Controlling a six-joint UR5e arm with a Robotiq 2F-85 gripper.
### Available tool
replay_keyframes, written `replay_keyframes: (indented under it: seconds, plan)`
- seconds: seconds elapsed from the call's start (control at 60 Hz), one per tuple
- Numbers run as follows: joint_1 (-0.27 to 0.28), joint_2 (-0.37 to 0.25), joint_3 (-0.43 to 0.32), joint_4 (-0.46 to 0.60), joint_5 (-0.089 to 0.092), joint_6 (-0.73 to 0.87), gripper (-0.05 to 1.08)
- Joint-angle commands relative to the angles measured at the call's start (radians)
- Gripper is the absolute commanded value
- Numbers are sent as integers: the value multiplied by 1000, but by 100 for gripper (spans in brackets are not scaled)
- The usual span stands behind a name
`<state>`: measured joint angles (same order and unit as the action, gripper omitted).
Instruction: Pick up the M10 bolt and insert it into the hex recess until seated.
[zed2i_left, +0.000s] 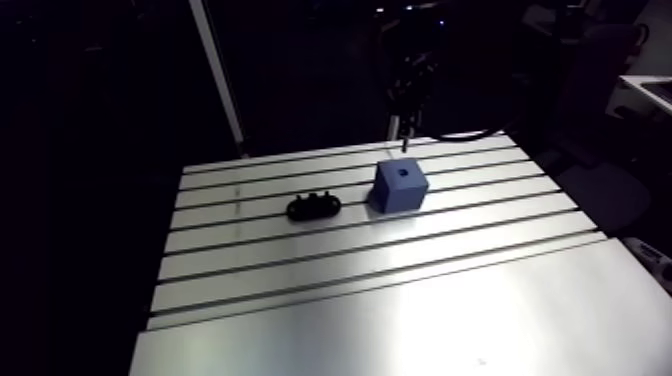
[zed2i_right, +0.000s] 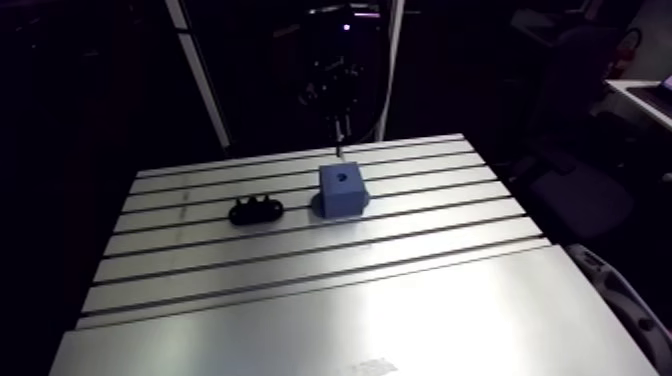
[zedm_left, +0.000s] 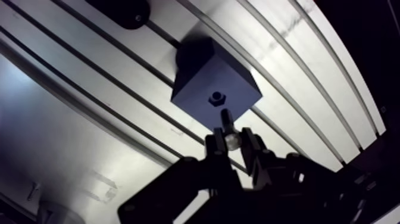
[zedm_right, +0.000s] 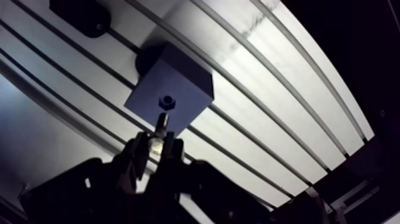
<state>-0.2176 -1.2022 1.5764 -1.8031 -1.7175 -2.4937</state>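
Clamping the bolt (zedm_left: 225, 122), the claw (zedm_left: 233, 140) holds it near the hex recess (zedm_left: 218, 97) in the block (zedm_left: 202, 80).

The arm view looks from high behind the bench's (zed2i_left: 400, 300) near edge, well back, down toward its far edge, while the wrist view looks from close above, down past the hand (zedm_left: 231, 140), and both share the block (zed2i_left: 401, 186) and the bench around it.

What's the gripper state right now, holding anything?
Gripper: shut on the M10 bolt, which is not yet in the hex recess of the blue block.
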Motion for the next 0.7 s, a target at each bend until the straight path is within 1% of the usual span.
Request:
replay_keyframes:
  seconds: [0.017, 0.1, 0.317, 0.483, 0.7]
  plan:
    - [-18, 5, 13, -3, 5, 2, 84]
    - [-23, 5, 18, -5, 6, 2, 84]
    - [-33, 3, 39, -50, 8, -5, 84]
    - [-33, 3, 47, -52, 8, 0, 84]
    - [-30, 3, 49, -55, 26, 0, 84]
